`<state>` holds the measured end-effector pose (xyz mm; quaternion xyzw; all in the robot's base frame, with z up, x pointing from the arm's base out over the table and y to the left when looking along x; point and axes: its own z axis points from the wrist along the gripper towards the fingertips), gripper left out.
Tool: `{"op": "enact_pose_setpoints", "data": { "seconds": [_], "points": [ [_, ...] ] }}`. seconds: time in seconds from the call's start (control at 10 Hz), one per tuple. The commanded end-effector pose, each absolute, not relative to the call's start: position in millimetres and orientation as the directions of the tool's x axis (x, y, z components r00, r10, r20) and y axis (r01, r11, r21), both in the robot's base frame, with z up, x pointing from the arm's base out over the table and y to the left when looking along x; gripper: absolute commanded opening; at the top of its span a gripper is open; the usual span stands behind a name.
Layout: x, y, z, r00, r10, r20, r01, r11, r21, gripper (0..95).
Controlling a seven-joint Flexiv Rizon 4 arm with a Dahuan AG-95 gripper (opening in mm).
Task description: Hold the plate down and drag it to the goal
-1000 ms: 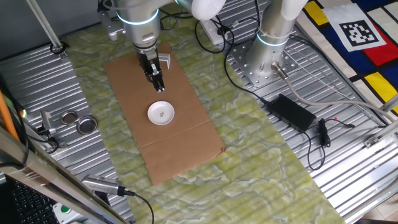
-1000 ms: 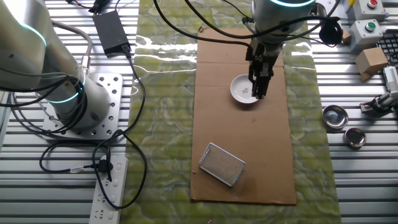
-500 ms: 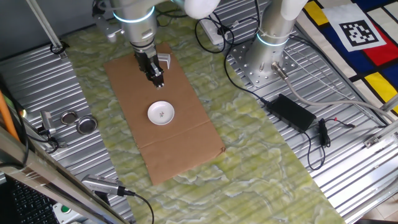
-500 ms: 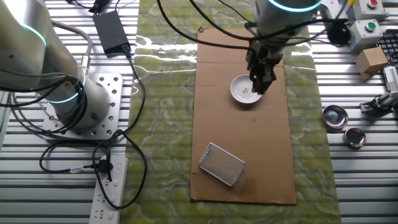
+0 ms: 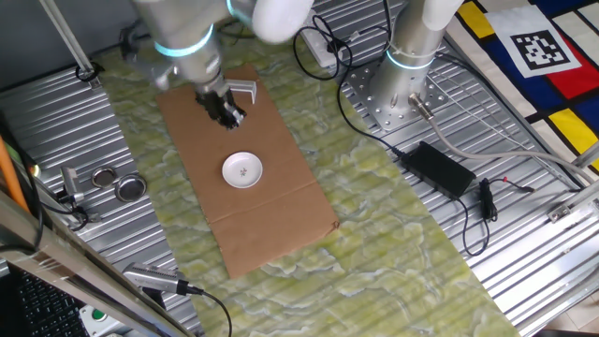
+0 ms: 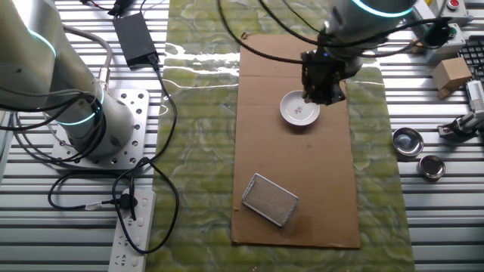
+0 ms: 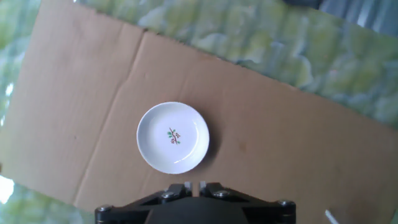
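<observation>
The plate [image 5: 241, 169] is a small white round dish with a tiny dark mark at its centre. It lies flat on a brown cardboard sheet [image 5: 281, 201]. It also shows in the other fixed view [image 6: 299, 110] and in the hand view [image 7: 173, 137]. My gripper [image 5: 233, 116] hangs above the cardboard just beyond the plate and is not touching it. Its fingers are close together and hold nothing. In the other fixed view the gripper [image 6: 323, 92] sits by the plate's upper right rim. In the hand view the fingertips [image 7: 194, 185] lie below the plate.
Two silvery round tins [image 5: 117, 182] sit on the metal slats left of the green mat; they also show in the other fixed view [image 6: 418, 152]. A metal mesh piece [image 6: 271, 199] lies on the cardboard. A second arm's base [image 5: 402, 84], a power brick [image 5: 440, 167] and cables stand to the right.
My gripper has turned, and the arm has swung and tilted. The plate has stayed in place on the cardboard.
</observation>
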<state>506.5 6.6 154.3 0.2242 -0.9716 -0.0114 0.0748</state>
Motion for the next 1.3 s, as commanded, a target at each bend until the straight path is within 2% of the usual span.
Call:
{"op": "enact_pose_setpoints", "data": {
  "seconds": [0.1, 0.7, 1.3],
  "points": [
    [512, 26, 131, -0.813, -0.499, 0.300, -0.547, 0.832, -0.096, 0.0],
    [515, 29, 71, -0.815, -0.503, 0.287, -0.546, 0.833, -0.090, 0.0],
    [510, 28, 56, -0.810, -0.519, 0.274, -0.556, 0.828, -0.076, 0.0]
  ]
}}
